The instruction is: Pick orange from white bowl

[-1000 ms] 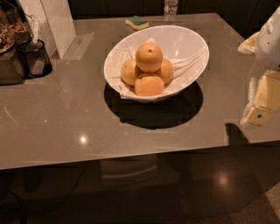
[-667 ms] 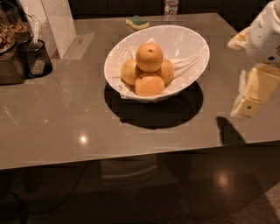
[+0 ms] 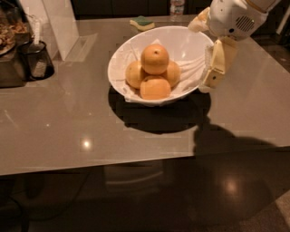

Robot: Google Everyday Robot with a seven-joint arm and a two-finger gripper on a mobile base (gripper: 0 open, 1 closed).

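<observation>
The deep orange fruit with a dark stem dimple, the orange (image 3: pixel 154 59), sits on top of three paler fruits (image 3: pixel 155 88) in the white bowl (image 3: pixel 118 59) at the middle of the grey table. My gripper (image 3: pixel 200 56) hangs at the bowl's right rim, to the right of the orange and apart from it. Its white body is at the top right. One cream finger (image 3: pixel 216 63) points down beside the rim and the other shows at the bowl's far right edge. The fingers stand apart and hold nothing.
A dark mesh cup (image 3: pixel 38 61) and a tray of food (image 3: pixel 7 43) stand at the far left. A white box (image 3: pixel 61 25) is behind them. A green and yellow sponge (image 3: pixel 142 22) and a bottle (image 3: pixel 176 6) lie beyond the bowl. The table's front edge (image 3: pixel 136 165) crosses below.
My gripper has moved left from the table's right side to the bowl's right rim. The bowl and fruits have not moved.
</observation>
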